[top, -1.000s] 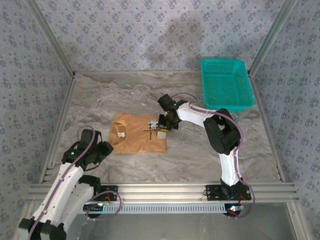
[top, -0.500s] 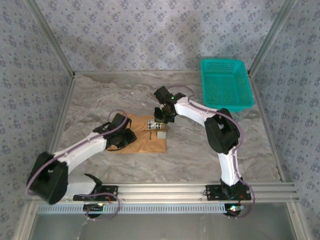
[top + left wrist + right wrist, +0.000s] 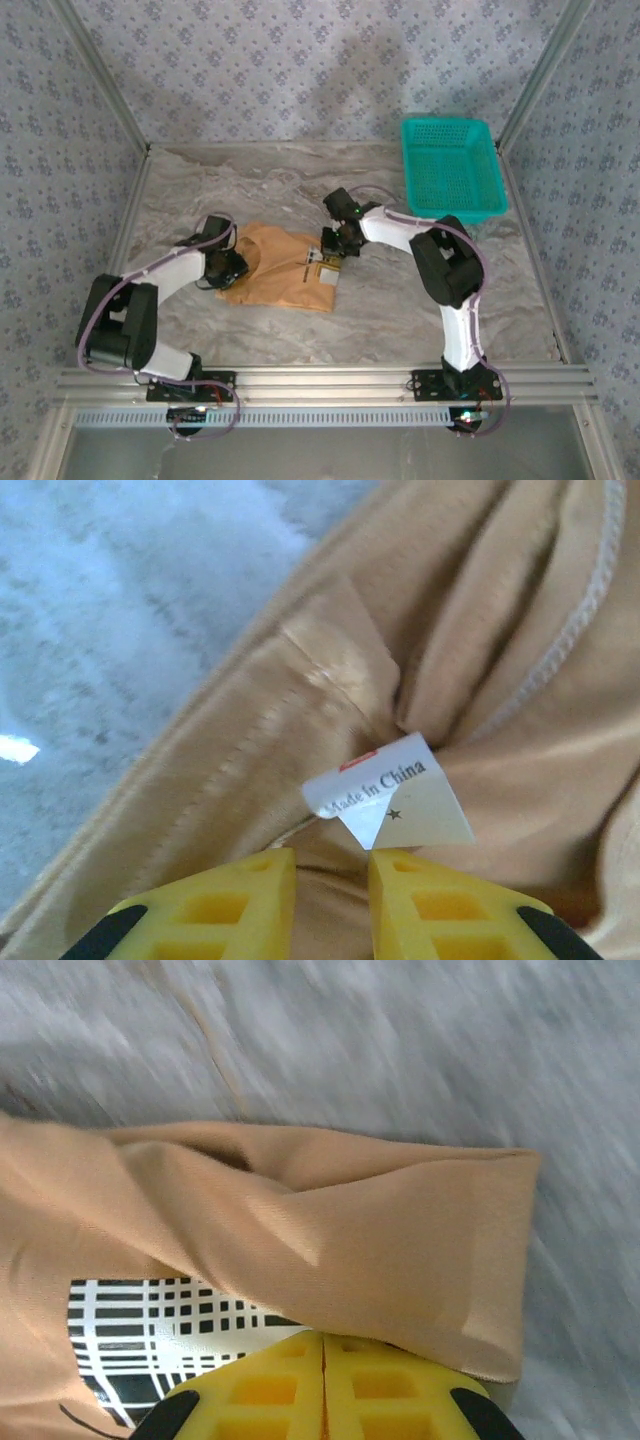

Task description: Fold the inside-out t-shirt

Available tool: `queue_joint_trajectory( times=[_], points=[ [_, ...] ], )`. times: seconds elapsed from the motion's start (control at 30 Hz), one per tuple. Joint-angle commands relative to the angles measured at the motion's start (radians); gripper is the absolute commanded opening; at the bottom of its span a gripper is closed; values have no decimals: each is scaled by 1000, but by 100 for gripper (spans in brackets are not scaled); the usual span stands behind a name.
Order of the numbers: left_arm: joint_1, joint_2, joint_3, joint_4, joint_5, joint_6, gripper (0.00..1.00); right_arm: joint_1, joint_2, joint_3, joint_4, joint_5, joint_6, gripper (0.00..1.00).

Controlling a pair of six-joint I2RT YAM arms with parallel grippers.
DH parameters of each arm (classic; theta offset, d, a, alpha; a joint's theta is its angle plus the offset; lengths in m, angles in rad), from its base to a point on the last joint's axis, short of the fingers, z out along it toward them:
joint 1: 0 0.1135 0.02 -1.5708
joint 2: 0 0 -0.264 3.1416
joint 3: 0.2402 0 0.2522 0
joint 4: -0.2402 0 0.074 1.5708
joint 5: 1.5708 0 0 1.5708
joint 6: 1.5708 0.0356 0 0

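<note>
I am looking down at the inside-out t-shirt (image 3: 285,275). It lies flat on the table (image 3: 400,310), a little left of the middle of the top view, with its long side running left to right. The teal basket (image 3: 445,122) sits well apart in the upper right. My left gripper (image 3: 230,268) is on the left end of the shirt and my right gripper (image 3: 337,243) is on the upper right end, so each arm is nearest its own end and the shirt lies between them. In the left wrist view the left gripper (image 3: 332,890) sits at the bottom of the frame with its yellow fingers a little apart. There is cloth in the gap, and the white label (image 3: 390,800) is just above. I cannot tell if they are pinching yet. In the right wrist view the right gripper (image 3: 322,1380) has its fingers pressed tight together. A rolled edge of shirt lies right at the tips, with a checked patch (image 3: 160,1340) to the lower left. I think the next fold must carry one end across to the other.
</note>
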Motion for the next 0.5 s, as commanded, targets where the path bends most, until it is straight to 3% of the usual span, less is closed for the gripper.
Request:
queue_joint_trajectory(
  times=[0.0,0.13,0.27,0.37,0.47],
  points=[
    [-17,107,130,-29,-24,66,25,38,-103,-225,-99,141,69,8],
    [-61,306,352,-88,-14,136,23,173,-305,-339,-91,206,194,9],
    [-84,487,671,-266,-2,248,20,283,-411,-342,-103,256,271,15],
    [-93,482,788,-342,2,290,23,250,-433,-303,-172,243,232,23],
    [-87,399,790,-369,-1,306,30,179,-425,-274,-120,201,105,31]
  ],
)
